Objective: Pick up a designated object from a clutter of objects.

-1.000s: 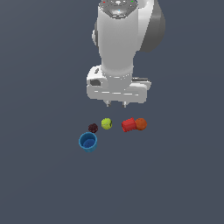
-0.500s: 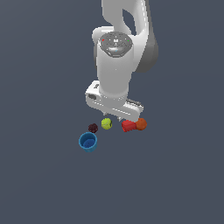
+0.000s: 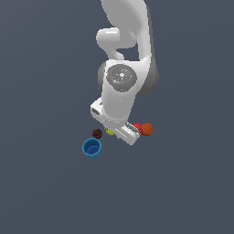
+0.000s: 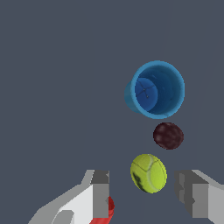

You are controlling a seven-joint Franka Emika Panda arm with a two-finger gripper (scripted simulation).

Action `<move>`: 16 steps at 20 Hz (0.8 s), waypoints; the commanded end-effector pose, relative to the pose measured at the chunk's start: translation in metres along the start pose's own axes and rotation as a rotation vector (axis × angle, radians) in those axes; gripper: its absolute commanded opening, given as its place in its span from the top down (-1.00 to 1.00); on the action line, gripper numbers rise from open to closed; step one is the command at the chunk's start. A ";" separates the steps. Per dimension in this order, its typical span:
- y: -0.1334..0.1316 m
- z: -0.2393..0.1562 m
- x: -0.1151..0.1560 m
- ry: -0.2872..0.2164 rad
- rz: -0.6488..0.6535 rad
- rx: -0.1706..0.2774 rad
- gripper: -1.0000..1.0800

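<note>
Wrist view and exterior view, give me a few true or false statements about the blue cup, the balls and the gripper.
1. The small round bright-blue cup stands upright and empty. True.
2. The gripper is shut on the blue cup. False: its fingers are spread apart and hold nothing.
3. The dark maroon ball lies between the blue cup and the yellow-green ball. True.
4. The orange ball sits inside the blue cup. False: it lies apart, on the far side of the arm beside the red block.
</note>
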State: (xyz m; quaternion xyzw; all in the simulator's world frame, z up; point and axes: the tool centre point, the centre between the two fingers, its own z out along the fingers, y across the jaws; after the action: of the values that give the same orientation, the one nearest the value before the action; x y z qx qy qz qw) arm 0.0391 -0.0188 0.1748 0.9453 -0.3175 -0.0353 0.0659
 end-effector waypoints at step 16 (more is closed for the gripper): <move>0.010 0.067 0.047 0.174 0.438 -0.145 -0.23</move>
State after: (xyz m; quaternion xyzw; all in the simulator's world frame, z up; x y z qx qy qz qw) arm 0.0606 -0.0579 0.1126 0.8564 -0.4905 0.0283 0.1586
